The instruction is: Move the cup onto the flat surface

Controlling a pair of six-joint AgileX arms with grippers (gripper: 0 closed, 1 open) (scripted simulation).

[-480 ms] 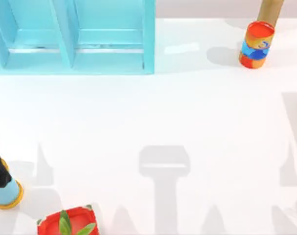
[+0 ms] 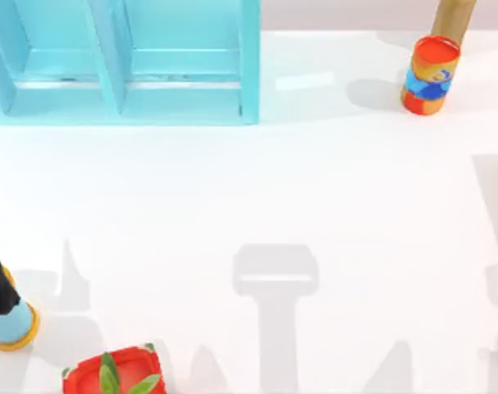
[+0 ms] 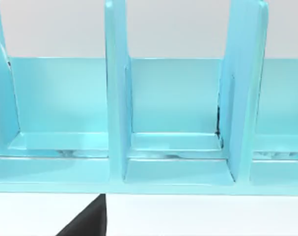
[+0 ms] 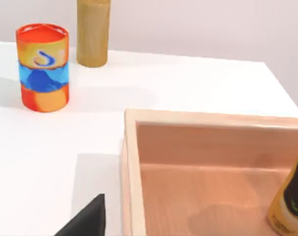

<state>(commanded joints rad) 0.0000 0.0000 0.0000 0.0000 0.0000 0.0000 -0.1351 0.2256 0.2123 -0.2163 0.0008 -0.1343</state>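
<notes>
The setting was a rendered simulation of a tabletop workspace — a plain white table (image 2: 314, 189) against a blank pale wall, without room furnishings. A turquoise shelf unit (image 2: 125, 66) with upright dividers stood at the table's far edge. To the right of the shelf stood a red-orange can (image 2: 429, 75) with a blue label, and just behind the can a tan cylinder (image 2: 452, 16). Nearer than the shelf, at the front edge, lay a red planter (image 2: 117, 373) with green leaves. A shallow wooden tray (image 4: 131, 167) sat near the can — flat, uniform surfaces throughout.
</notes>
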